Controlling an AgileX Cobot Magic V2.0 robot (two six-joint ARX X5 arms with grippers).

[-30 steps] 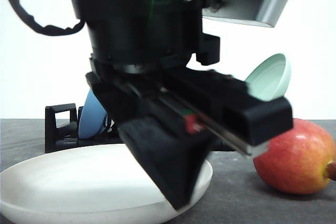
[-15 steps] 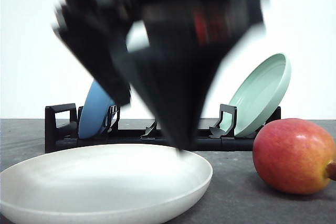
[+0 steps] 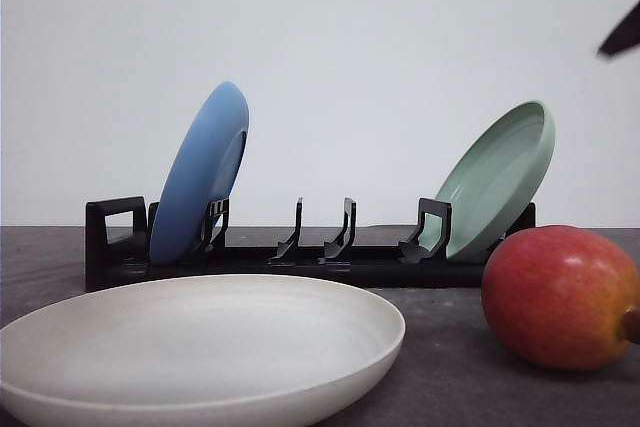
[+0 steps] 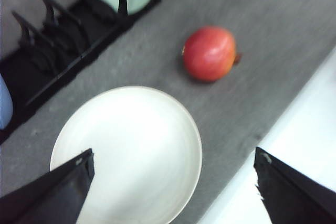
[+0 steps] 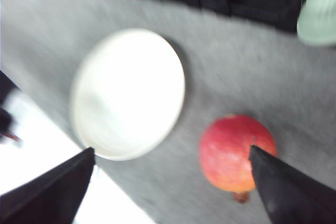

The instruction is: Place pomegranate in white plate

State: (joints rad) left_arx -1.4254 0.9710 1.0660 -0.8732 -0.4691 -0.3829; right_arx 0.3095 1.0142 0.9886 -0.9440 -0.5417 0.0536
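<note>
Front view: pomegranate on grey table, just right of white plate, apart.
Left wrist view: left gripper jaws wide apart, above plate.
Right wrist view: right gripper jaws spread, empty; pomegranate beside one finger.

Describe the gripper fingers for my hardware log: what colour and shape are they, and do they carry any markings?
In both wrist views the fingers are matte black wedges that taper to a point. The left gripper has one finger with a pale scuff at its tip, as does the other. The right gripper has plain black fingers. No cables or labels are visible on them.
</note>
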